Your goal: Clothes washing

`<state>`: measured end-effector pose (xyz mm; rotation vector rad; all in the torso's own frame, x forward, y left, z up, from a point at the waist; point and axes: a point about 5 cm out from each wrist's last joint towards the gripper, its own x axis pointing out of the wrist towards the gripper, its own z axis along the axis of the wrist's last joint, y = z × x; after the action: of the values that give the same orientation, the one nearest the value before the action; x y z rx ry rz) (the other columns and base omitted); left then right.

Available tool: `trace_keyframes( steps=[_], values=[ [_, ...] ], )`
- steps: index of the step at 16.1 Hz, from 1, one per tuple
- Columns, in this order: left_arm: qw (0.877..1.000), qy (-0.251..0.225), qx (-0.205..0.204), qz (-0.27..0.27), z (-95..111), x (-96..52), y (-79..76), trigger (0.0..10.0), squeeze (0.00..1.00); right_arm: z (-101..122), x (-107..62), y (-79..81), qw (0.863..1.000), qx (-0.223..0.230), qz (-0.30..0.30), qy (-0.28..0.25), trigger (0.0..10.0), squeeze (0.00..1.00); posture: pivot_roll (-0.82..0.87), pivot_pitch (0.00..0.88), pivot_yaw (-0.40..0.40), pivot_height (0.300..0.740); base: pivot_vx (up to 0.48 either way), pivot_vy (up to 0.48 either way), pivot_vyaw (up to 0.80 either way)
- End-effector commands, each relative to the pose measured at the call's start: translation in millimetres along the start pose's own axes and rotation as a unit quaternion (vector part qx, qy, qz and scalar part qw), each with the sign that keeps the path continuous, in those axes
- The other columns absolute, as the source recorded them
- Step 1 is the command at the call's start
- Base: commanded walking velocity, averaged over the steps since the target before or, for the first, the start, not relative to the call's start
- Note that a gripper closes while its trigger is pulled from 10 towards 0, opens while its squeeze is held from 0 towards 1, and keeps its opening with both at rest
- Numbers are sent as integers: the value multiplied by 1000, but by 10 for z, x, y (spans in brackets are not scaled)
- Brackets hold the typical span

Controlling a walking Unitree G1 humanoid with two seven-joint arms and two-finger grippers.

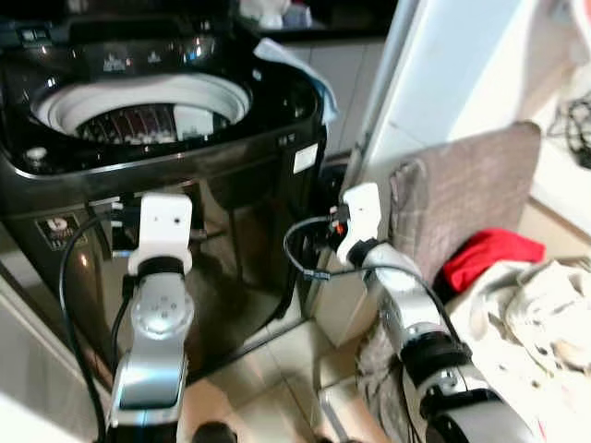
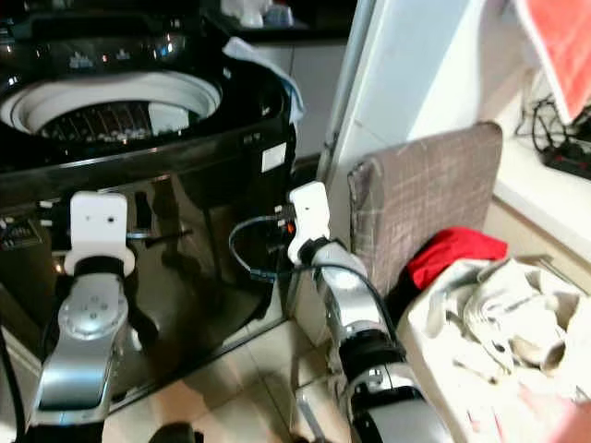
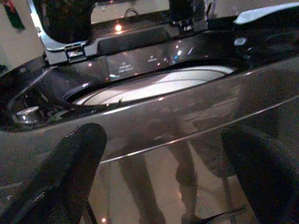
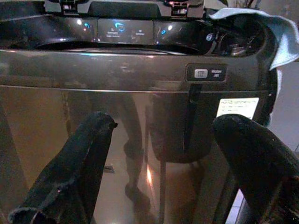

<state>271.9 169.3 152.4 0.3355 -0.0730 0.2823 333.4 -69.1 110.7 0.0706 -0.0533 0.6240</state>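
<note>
Black fingers of the left gripper (image 3: 163, 182) stand spread wide and empty, facing the glossy dark front of the washing machine (image 1: 231, 212). Likewise the right gripper (image 4: 173, 172) is splayed open, holding nothing, near the machine's right front corner. Above both, the lid is up and the white-rimmed drum (image 1: 138, 111) opens upward. Beside the right arm lie a red garment (image 1: 489, 254) and pale clothes (image 1: 545, 314).
</note>
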Motion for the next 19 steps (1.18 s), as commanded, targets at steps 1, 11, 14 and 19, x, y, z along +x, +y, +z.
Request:
trace_keyframes(
  steps=[1,11,14,19],
  values=[
    [1000,-9,-11,-10,56,15,-65,10000,0,-10,-52,-64,1000,9,-12,-1,10000,0,129,36,-77,740,0,0,0],
    [999,-26,-16,-29,69,23,-112,10000,0,136,-69,-197,996,-78,-49,-22,10000,0,120,39,-76,740,0,0,-151],
    [999,-27,-18,-38,37,35,-105,10000,0,214,-81,-286,991,-97,-78,-38,10000,0,117,32,-73,740,0,0,-750],
    [998,-9,-46,-50,-52,24,-179,10000,0,614,-49,-211,969,-192,-74,-134,10000,0,101,15,-70,740,0,0,-765]
  ],
)
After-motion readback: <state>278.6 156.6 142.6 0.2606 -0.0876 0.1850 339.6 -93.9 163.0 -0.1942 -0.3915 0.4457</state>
